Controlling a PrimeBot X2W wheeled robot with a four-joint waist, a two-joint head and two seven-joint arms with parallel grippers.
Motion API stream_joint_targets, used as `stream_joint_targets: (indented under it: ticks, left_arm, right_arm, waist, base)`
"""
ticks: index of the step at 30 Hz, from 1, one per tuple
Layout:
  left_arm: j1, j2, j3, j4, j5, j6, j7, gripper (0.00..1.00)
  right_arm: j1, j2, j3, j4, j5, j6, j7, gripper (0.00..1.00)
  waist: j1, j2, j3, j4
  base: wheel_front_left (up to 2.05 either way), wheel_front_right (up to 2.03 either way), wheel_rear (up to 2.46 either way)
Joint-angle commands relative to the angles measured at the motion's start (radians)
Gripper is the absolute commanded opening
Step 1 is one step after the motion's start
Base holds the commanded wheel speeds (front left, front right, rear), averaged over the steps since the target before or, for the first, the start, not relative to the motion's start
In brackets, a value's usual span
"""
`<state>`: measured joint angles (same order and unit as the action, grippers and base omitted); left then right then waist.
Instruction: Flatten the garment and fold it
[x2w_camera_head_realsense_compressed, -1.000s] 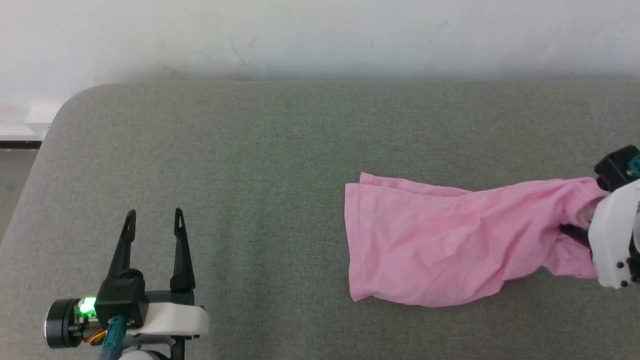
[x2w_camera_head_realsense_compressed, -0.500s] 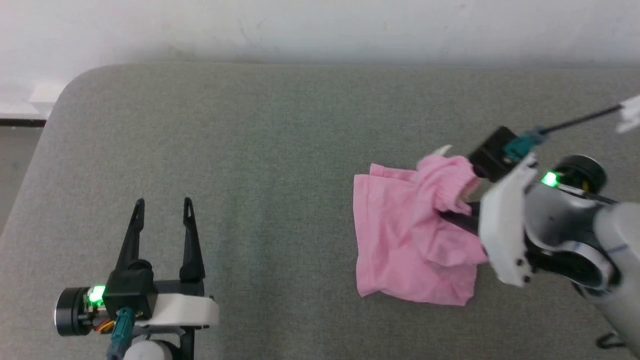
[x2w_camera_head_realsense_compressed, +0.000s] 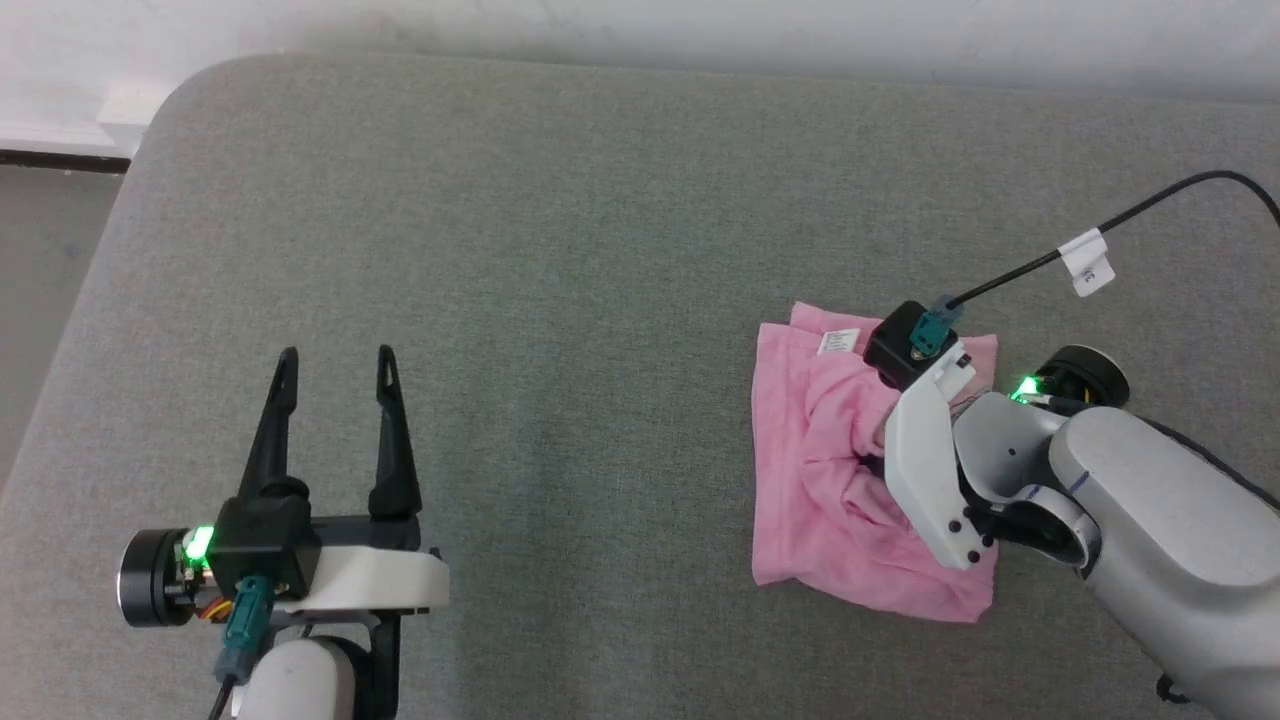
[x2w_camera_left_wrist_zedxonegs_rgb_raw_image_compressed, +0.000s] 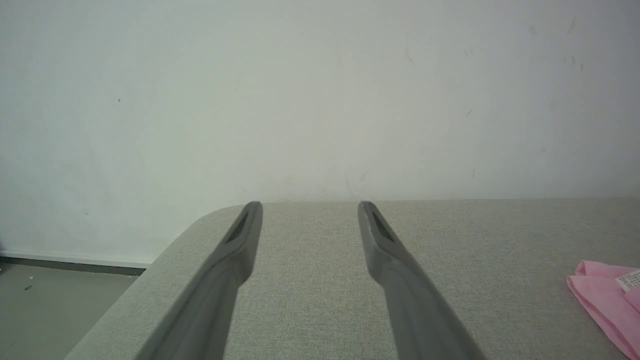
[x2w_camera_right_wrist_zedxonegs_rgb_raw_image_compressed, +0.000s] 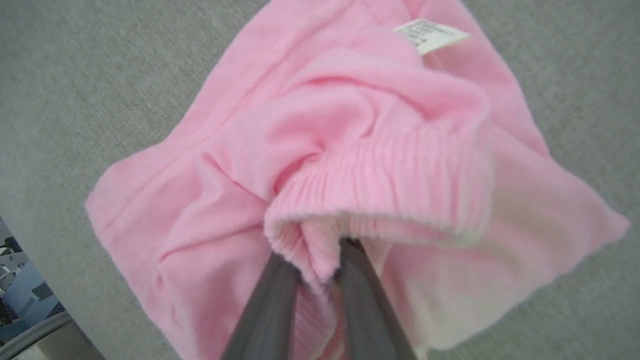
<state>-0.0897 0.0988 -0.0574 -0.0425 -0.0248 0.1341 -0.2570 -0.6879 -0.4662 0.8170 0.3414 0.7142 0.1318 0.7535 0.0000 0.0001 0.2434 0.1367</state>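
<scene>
**Status: garment doubled over, right gripper engaged**

Since one second ago the right gripper (x2w_camera_head_realsense_compressed: 880, 452) has travelled leftward across the grey upholstered surface (x2w_camera_head_realsense_compressed: 560, 250), carrying the waistband end with it. The garment (x2w_camera_head_realsense_compressed: 815, 480), previously stretched out long toward the right edge, is now gathered into a compact, roughly square heap. The head camera has also tilted down during this interval, so the far edge of the surface sits higher in its view.

**Garment.** It lies on the right half of the surface, well apart from the rounded far-left corner, with wrinkled layers piled on one another. The white tag (x2w_camera_head_realsense_compressed: 838, 342) faces up at the heap's far side. In the right wrist view the garment (x2w_camera_right_wrist_zedxonegs_rgb_raw_image_compressed: 210, 165) shows its ribbed waistband (x2w_camera_right_wrist_zedxonegs_rgb_raw_image_compressed: 400, 165) raised and curled over the lower layers, with the tag (x2w_camera_right_wrist_zedxonegs_rgb_raw_image_compressed: 432, 35) beyond it.

**Right gripper.** In the right wrist view its (x2w_camera_right_wrist_zedxonegs_rgb_raw_image_compressed: 320, 256) two dark fingers (x2w_camera_right_wrist_zedxonegs_rgb_raw_image_compressed: 272, 305) stand close together, pinching a fold of the waistband between them. A black cable (x2w_camera_head_realsense_compressed: 1100, 225) runs from the wrist camera toward the right edge.

**Left gripper.** The left gripper (x2w_camera_head_realsense_compressed: 337, 356) sits over the left half of the surface, fingers spread and holding nothing. Its (x2w_camera_left_wrist_zedxonegs_rgb_raw_image_compressed: 310, 206) wrist view looks along them to the pale wall (x2w_camera_left_wrist_zedxonegs_rgb_raw_image_compressed: 320, 90), with a corner of the garment (x2w_camera_left_wrist_zedxonegs_rgb_raw_image_compressed: 597, 297) at the right
</scene>
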Motion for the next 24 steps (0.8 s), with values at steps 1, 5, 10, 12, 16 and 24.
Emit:
stream_joint_targets:
  ticks: [1, 5, 10, 12, 16, 24]
  left_arm:
    - [-0.001, 0.0, 0.006, 0.002, 0.006, 0.002, -0.005, 1.0]
    - [0.022, 0.008, 0.023, 0.006, 0.009, 0.004, -0.005, 1.0]
    - [0.045, 0.016, 0.038, 0.011, 0.007, -0.001, -0.005, 1.0]
    - [0.05, 0.016, 0.04, 0.015, 0.008, -0.001, -0.005, 1.0]
    - [0.044, 0.017, 0.044, 0.021, 0.007, -0.004, -0.005, 1.0]
    - [0.054, 0.019, 0.062, 0.022, 0.001, -0.009, -0.005, 1.0]
  right_arm:
    - [0.006, 0.002, 0.021, 0.011, 0.006, -0.001, -0.017, 1.0]
    - [-0.011, -0.038, 0.024, -0.06, 0.045, -0.001, -0.116, 1.0]
    - [-0.011, -0.112, -0.05, -0.21, 0.066, -0.001, -0.262, 1.0]
    - [-0.004, -0.136, -0.09, -0.267, 0.053, -0.001, -0.345, 1.0]
    - [0.043, -0.134, -0.24, -0.281, -0.033, -0.001, -0.554, 1.0]
    - [0.256, 0.068, -0.593, -0.197, -0.324, -0.001, -0.929, 1.0]
  waist:
    - [0.0, -0.0001, -0.011, -0.013]
    - [0.0, -0.0001, -0.048, -0.048]
    - [0.0, -0.0001, -0.086, -0.095]
    - [0.0, -0.0001, -0.095, -0.112]
    - [0.0, -0.0001, -0.105, -0.131]
    - [0.0, -0.0001, -0.128, -0.15]
  base:
    - [0.0, 0.0, 0.0]
    - [0.0, 0.0, 0.0]
    - [0.0, 0.0, 0.0]
    - [0.0, 0.0, 0.0]
    - [0.0, 0.0, 0.0]
    - [0.0, 0.0, 0.0]
